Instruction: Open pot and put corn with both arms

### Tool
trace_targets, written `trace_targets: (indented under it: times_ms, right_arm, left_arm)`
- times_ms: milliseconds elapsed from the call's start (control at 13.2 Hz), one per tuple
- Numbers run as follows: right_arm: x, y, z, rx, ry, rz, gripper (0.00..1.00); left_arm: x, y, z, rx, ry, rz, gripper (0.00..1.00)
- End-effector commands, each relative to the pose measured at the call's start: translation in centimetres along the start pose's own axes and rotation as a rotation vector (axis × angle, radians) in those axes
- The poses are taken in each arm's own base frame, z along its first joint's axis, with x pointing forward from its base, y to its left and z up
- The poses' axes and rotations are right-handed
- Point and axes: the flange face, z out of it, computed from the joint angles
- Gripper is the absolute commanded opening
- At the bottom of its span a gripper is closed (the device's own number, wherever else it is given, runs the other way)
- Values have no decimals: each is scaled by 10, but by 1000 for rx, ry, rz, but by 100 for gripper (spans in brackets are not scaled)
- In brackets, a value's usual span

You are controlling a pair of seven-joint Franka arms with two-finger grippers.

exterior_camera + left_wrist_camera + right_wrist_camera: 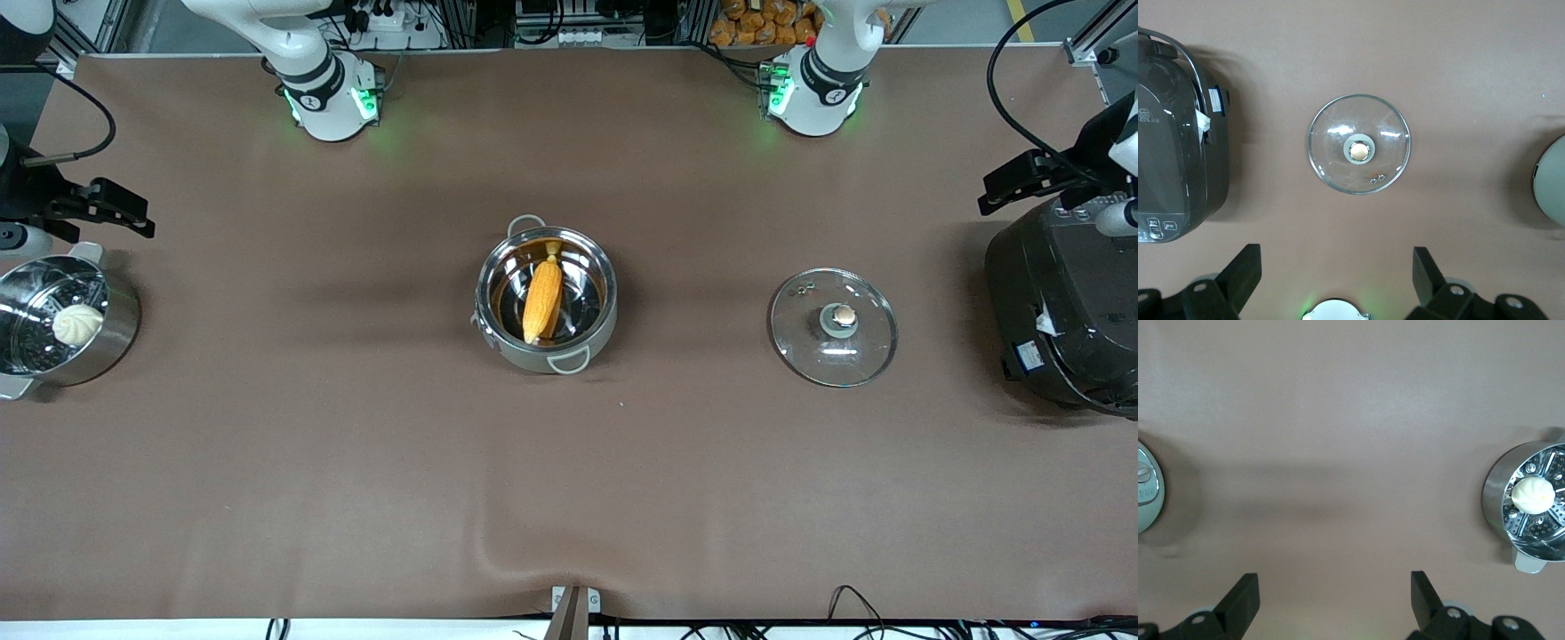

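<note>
With the corn cob (pixel 542 300) lying inside the steel pot (pixel 545 299) and the glass lid (pixel 833 327) flat on the table beside the pot toward the left arm's end, the task looks finished — nothing seems left. The left gripper (pixel 1337 280) hangs wide and empty above the lid; the right gripper (pixel 1335 603), equally wide, waits near the steamer pot (pixel 1530 508) — well apart from the pot.
</note>
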Motion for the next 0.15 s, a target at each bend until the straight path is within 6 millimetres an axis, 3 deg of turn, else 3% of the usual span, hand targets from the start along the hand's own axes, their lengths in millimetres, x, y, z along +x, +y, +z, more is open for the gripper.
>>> trace_targets:
  times_ms: [0,76]
  right_arm:
    - [-5,-3,-11,-8,0,-6,100]
    - [-5,-3,-14,-7,4,-8,100]
  left_arm:
    - [-7,-3,-7,8,15,17,100]
    - [-7,-3,-8,10,17,17,100]
